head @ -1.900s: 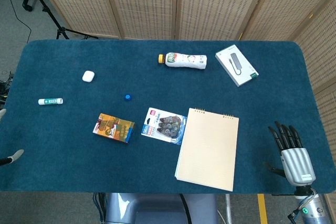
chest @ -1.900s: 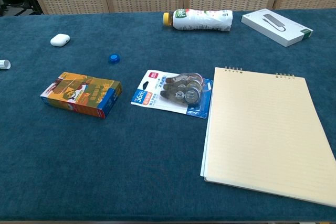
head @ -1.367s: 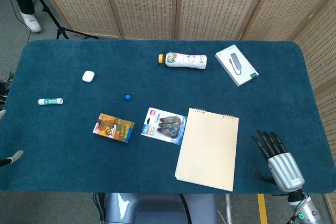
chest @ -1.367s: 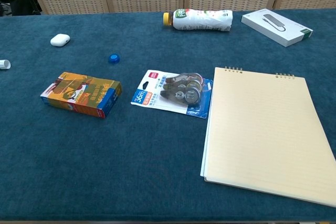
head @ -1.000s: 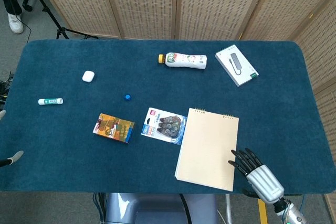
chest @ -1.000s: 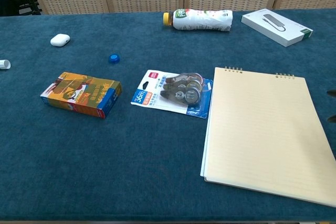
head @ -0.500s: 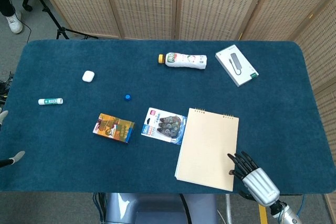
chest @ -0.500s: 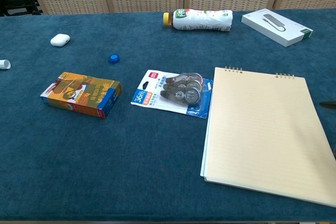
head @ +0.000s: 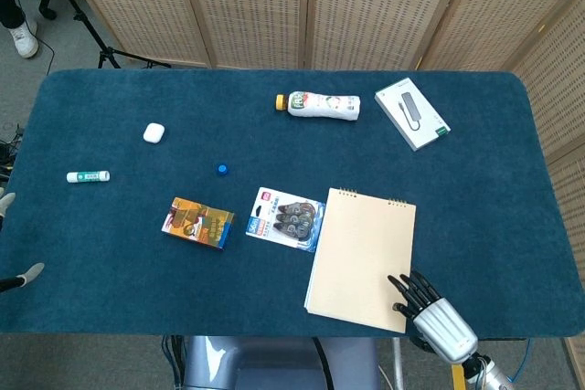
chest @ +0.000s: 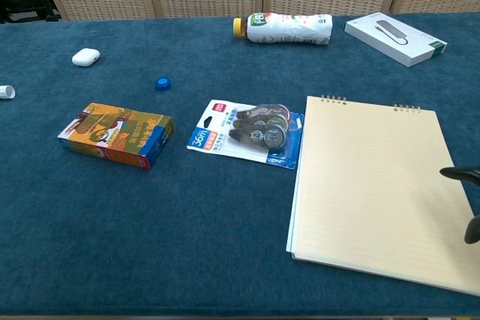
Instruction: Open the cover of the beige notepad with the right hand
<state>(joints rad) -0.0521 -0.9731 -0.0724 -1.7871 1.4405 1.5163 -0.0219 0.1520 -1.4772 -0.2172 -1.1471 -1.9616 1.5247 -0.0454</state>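
The beige notepad [head: 361,258] lies flat and closed on the blue table, spiral binding at its far edge; the chest view shows it too [chest: 375,185]. My right hand [head: 431,314] is at the notepad's near right corner, fingers spread and reaching over that corner, holding nothing. I cannot tell whether they touch the cover. In the chest view only dark fingertips [chest: 457,174] show at the right edge, over the notepad's right side. Of my left hand [head: 23,273], only pale fingertips, spread apart, show at the left edge of the head view.
A pack of correction tapes [head: 286,217] lies against the notepad's left far corner. Further left sit a colourful box [head: 197,223], a blue cap [head: 221,169], a white earbud case [head: 153,132] and a glue stick [head: 88,176]. At the back lie a bottle [head: 320,105] and a white box [head: 411,114].
My right hand has moved left and nearer along the table's front right, from beside the notepad to over its near right corner. The notepad has not moved.
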